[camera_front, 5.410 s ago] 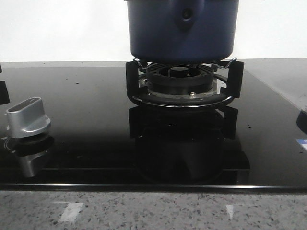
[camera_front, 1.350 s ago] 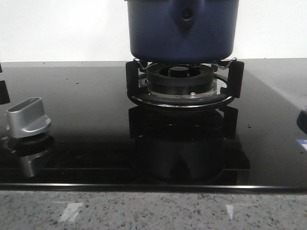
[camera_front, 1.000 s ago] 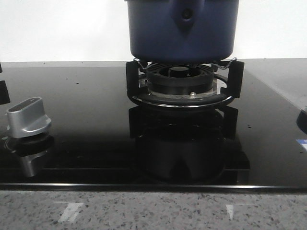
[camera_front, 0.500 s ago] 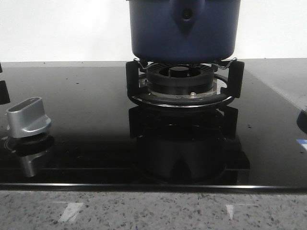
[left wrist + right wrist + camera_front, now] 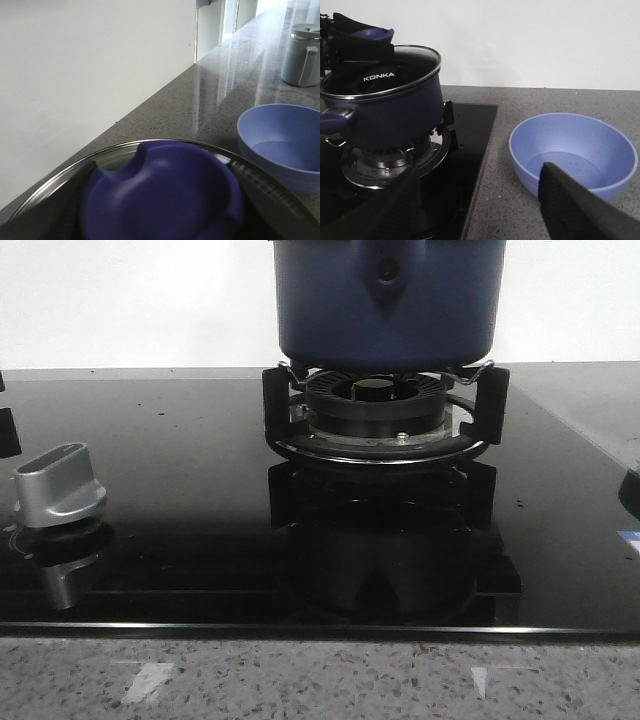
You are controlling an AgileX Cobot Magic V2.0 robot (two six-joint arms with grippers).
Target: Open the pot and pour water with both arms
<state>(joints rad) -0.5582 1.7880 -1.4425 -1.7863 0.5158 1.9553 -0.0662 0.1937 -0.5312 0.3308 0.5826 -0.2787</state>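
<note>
The dark navy pot [image 5: 385, 300] sits on the burner grate [image 5: 378, 415]; its top is cut off in the front view. In the right wrist view the pot [image 5: 390, 117] carries a steel-rimmed glass lid [image 5: 417, 60] that looks slightly tilted. My left gripper [image 5: 355, 42] reaches in from the side, roughly level, and is shut on the lid's purple knob [image 5: 160, 195], with a dark finger [image 5: 32, 212] on either side. My right gripper [image 5: 485, 215] hangs open and empty over the counter, between the stove and the blue bowl [image 5: 572, 150].
A black glass hob [image 5: 180, 470] with a silver control knob [image 5: 58, 485] at the front left. The pot's stub handle [image 5: 332, 122] sticks out sideways. A grey lidded jug [image 5: 301, 47] stands beyond the bowl [image 5: 282, 140] on the speckled counter. A white wall runs behind.
In the front view the pot has slid a little to the right on the grate. Nothing else there has moved.
</note>
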